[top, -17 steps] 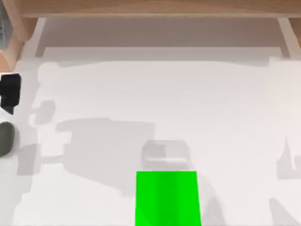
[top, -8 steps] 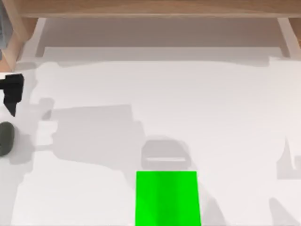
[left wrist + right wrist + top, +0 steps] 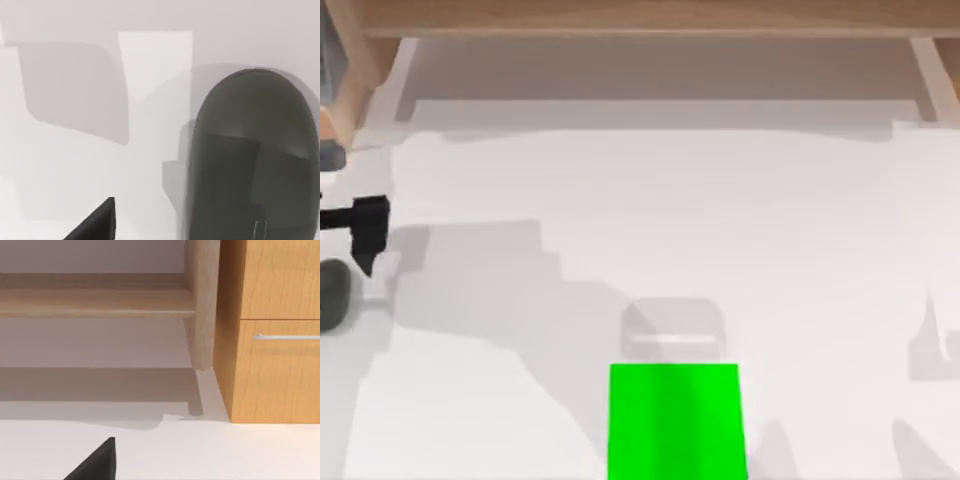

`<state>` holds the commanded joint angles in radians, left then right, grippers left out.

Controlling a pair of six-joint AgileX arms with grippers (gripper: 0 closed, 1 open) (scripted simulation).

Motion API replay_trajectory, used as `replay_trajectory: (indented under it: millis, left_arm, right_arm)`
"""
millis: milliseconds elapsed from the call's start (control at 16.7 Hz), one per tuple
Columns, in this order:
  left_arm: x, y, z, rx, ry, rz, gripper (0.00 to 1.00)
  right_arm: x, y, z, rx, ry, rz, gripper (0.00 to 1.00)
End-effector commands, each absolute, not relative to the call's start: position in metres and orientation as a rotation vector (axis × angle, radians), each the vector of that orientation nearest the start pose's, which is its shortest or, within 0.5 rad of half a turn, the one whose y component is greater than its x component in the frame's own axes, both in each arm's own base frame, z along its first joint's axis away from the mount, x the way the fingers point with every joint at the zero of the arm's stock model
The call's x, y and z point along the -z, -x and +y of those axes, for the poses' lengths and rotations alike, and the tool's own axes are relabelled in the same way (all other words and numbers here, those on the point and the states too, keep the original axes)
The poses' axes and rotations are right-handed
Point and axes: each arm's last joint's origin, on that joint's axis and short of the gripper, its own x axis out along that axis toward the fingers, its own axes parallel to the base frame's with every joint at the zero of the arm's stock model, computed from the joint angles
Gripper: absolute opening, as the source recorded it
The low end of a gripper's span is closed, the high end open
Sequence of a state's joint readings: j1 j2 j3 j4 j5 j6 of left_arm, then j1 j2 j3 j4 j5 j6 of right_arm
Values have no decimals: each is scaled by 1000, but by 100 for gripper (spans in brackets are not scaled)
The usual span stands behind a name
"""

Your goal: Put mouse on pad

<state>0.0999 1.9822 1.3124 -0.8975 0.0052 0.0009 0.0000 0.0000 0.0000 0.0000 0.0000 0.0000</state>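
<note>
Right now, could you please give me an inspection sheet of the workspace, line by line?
Surface: white tabletop, bare apart from shadows.
Job's things: smooth dark grey rounded mouse at the table's far left edge, not on the pad; flat bright green rectangular pad at the near middle edge, nothing on it.
Clutter: nothing seen.
Grippers: left pincer at the far left, just beyond the mouse, holding nothing; the left wrist view looks onto the mouse close up. Right arm parked off to the right.
Cables: nothing seen.
Surroundings: light wooden shelf along the far edge; wooden drawer cabinet with a metal handle.
</note>
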Motion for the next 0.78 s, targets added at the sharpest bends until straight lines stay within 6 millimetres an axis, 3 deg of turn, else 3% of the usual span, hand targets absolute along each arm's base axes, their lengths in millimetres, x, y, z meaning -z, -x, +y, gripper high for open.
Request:
replay_trajectory:
  millis: [240, 480, 780]
  left_arm:
    - [-99, -355, 39, -80, 86, 1570, 100]
    - [-97, -355, 39, -80, 86, 1572, 100]
    - [-97, -355, 39, -80, 86, 1572, 62]
  right_arm:
    - [-160, -106, -1, 0, 0, 0, 100]
    - [-160, -106, -1, 0, 0, 0, 100]
    - [-160, -106, -1, 0, 0, 0, 100]
